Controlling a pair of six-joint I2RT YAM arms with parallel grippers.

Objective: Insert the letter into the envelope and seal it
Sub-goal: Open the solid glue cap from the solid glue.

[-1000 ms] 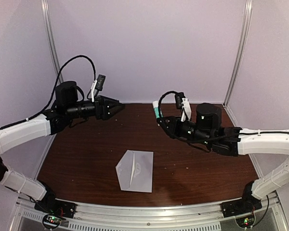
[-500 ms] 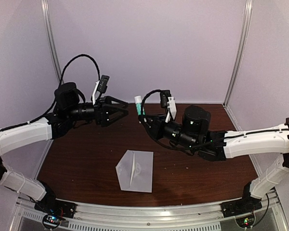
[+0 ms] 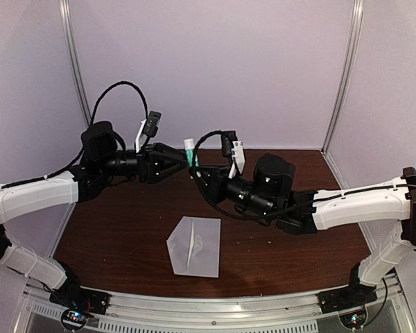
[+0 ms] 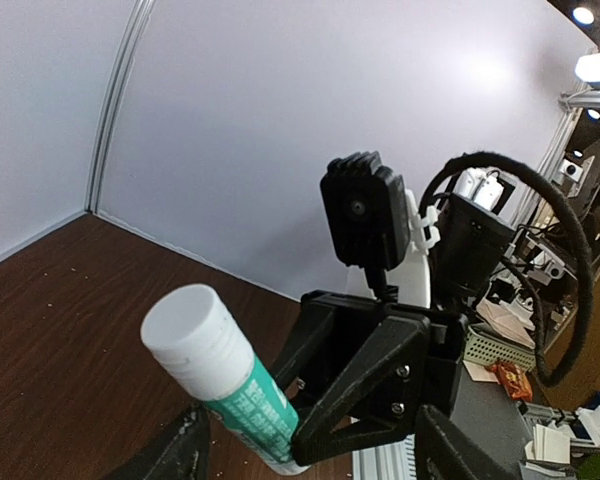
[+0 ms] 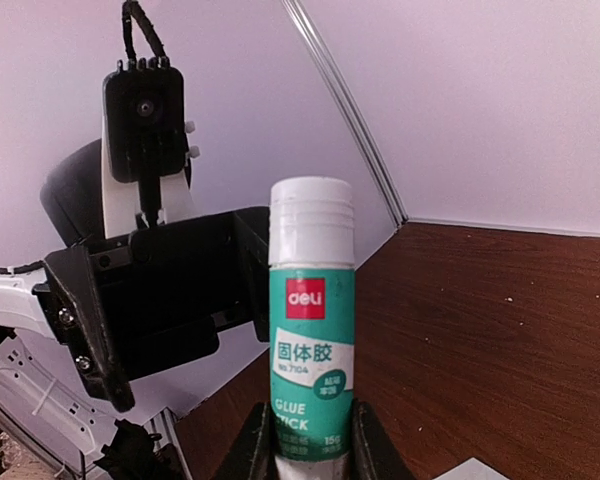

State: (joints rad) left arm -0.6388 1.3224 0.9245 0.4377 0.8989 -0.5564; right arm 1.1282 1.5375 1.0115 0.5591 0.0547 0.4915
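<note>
Right jaws pinched on glue stick (image 5: 312,340) base, stick upright. Left jaws wide apart flanking it, not gripping. Envelope (image 3: 202,248) flat on desk (image 3: 111,229), below the stick, flap open.

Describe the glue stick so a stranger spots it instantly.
Look above the far half of the dark wooden table. The right tool there grips the glue stick by its base: white cap, green label, unlike the pale envelope below.

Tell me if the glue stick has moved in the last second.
Yes. The glue stick, held in the right gripper, has travelled left, away from the back right corner post and up to the left gripper.
</note>
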